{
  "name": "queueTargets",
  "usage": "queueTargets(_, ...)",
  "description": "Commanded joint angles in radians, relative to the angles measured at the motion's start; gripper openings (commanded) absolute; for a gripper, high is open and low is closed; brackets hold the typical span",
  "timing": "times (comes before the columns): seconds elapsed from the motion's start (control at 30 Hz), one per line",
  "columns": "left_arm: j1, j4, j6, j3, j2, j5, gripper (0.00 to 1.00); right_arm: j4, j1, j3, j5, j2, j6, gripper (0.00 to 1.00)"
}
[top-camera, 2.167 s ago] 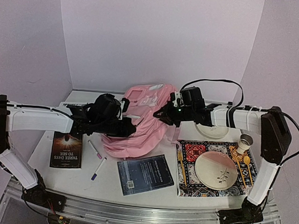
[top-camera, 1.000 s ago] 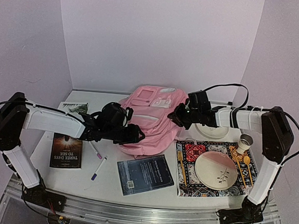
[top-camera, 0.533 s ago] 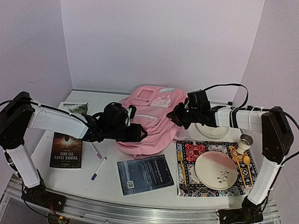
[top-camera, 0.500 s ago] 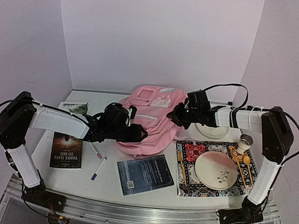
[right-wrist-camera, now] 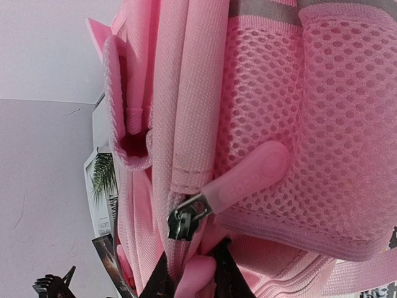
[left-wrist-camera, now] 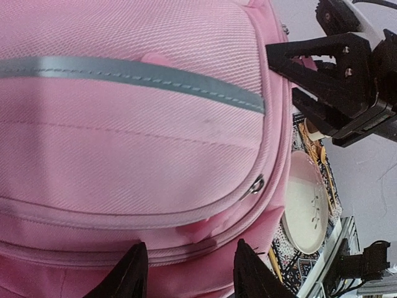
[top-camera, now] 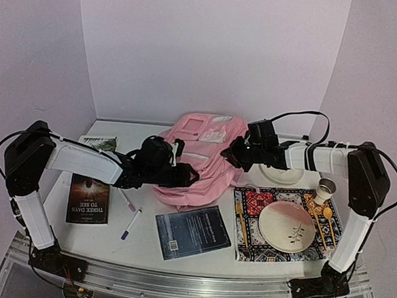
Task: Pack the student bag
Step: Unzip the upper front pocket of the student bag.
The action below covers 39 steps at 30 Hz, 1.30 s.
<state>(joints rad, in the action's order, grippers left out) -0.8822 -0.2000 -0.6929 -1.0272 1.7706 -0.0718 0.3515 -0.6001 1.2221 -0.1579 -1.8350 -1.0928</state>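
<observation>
Backpack [top-camera: 204, 164], soft and pink, lay flat on the table [top-camera: 137, 248] between the two end effectors. The right end effector [right-wrist-camera: 195, 276] was clenched on a pink tab [right-wrist-camera: 197, 272] at its side, with a metal zip slider [right-wrist-camera: 183, 223] just ahead of the fingertips. The left end effector [left-wrist-camera: 189, 273] had its fingers spread against the near edge; I couldn't tell whether any fabric was caught.
</observation>
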Motion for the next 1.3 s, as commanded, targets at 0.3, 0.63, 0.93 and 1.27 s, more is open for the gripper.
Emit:
queueTargets(0.3, 0.005, -0.151, -0.005, -0.056, 0.034, -0.028, 0.42, 0.111, -0.075, 0.072, -0.057, 0.111, -0.04, 0.0)
queueTargets(0.63, 0.004, -0.153, -0.013, -0.02, -0.001, -0.047, 0.11, 0.111, -0.076, 0.072, -0.033, 0.113, -0.027, 0.0)
queueTargets(0.93, 0.005, -0.151, -0.012, 0.072, -0.109, -0.029, 0.0, 0.103, -0.062, 0.098, -0.012, 0.093, 0.018, 0.0)
queueTargets(1.27, 0.051, -0.061, -0.011, 0.239, -0.25, 0.061, 0.0, 0.049, 0.015, 0.129, -0.031, 0.083, 0.125, 0.0)
